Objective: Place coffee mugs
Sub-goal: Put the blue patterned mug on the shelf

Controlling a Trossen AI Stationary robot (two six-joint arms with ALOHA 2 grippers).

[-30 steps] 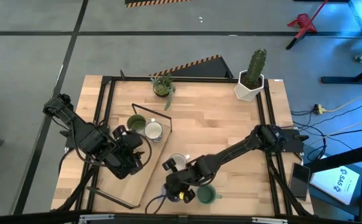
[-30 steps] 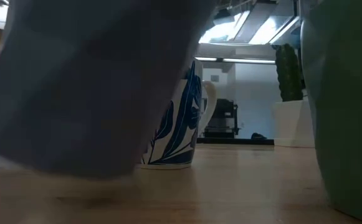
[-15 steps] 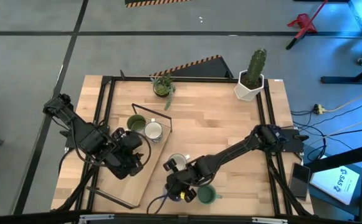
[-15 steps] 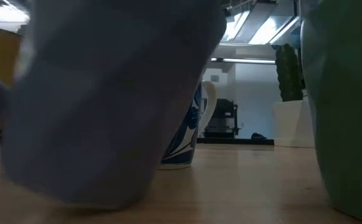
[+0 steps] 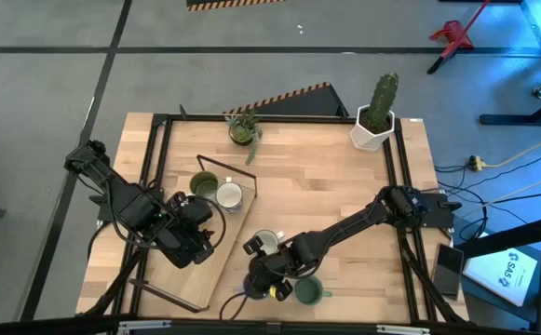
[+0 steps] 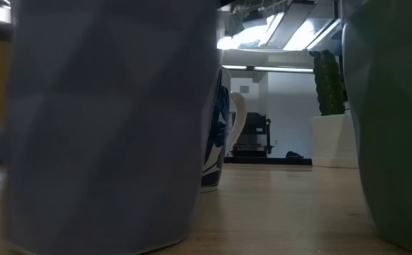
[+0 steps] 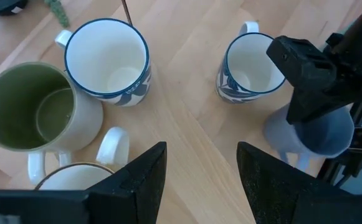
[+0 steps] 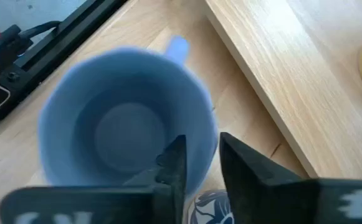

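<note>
Mugs counted: six. Lavender mug (image 8: 128, 130) stands on the worktop (image 5: 326, 186), its rim between the right gripper's opening fingers; three sit on the tray (image 5: 216, 256) under the open-fingered left gripper (image 7: 199, 180).

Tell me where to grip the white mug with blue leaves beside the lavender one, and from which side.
Take the blue-leaf mug by its rim from straight above, one finger inside, one outside: it stands upright, mouth open. Probably best is the rim near its handle, since the right hand and the lavender mug crowd the opposite side.
</note>
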